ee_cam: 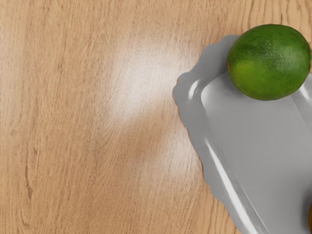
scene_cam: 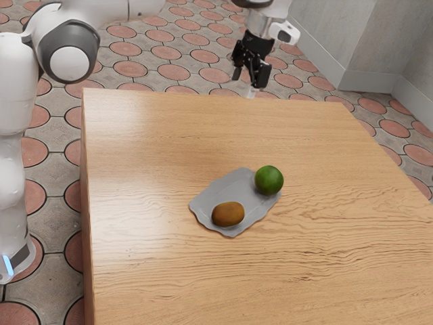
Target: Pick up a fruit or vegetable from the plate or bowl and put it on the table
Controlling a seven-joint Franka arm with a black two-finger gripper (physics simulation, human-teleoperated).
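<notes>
Near side first, plate as landmark. Wooden table, pale grain, runs out from the plate on all sides, its nearest stretch on the near side of the plate. White arm stands well apart from the plate, past the table's edge at the exterior view's left; small blue light low on it. Brown oval fruit or vegetable, kiwi or potato, cannot tell which: lying on its side on the plate, toward the plate's near end. Plate itself: grey, shallow, wavy rim, flat on the table. Green round fruit, lime by its look: on the plate, farther off than the brown one and toward the exterior view's right. Wrist view puts it at a corner, covering part of the plate's rim. The two pieces lie apart, bare plate between. Either would suit the task; both are on the plate, neither on the table. Bright sheen on the wood beside the plate, seen in both views. Black gripper: beyond the plate, raised, well apart from it, near the table's far edge in the exterior view. Open, fingers spread, holding neither piece. Farthest from the plate: floor of reddish rounded tiles in grey, then pale grey wall
</notes>
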